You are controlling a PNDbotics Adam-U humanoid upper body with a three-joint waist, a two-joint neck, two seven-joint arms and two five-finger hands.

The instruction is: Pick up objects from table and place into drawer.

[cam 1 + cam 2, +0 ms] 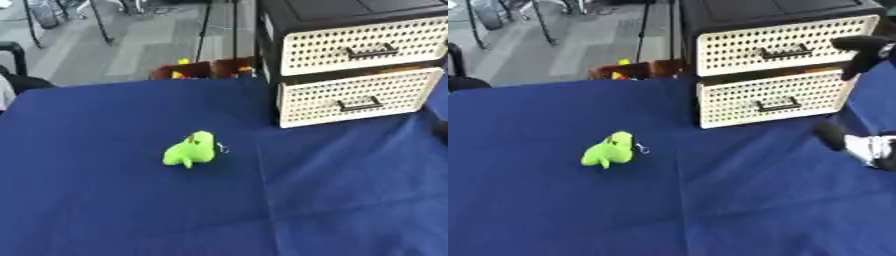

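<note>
The green plush toy (190, 149) lies on the blue tablecloth (105, 210) a little left of the table's middle, well away from every edge, with a small metal ring (224, 148) showing just at its right side. Nothing touches it. At the far right corner of the table stands the drawer unit (354, 60), a black frame with two cream perforated fronts, each carrying a dark handle. The lower drawer (772, 99) is pulled out a little, so a dark gap shows above its front, and something orange shows in that gap; the upper drawer (785, 44) sits flush in the frame. My right hand (866, 50) is up at the right edge of the right eye view, level with the drawer unit's right side, beside the upper front; I see only a dark part of it there, and I cannot tell whether my fingers are spread or curled, nor whether they touch the unit. Below it, near the right edge of the table, a black and silver finger of my right hand (859, 145) shows above the cloth. My left hand does not show in either view. Beyond the far edge of the table sits a brown box (197, 70) with small yellow and red things in it.
</note>
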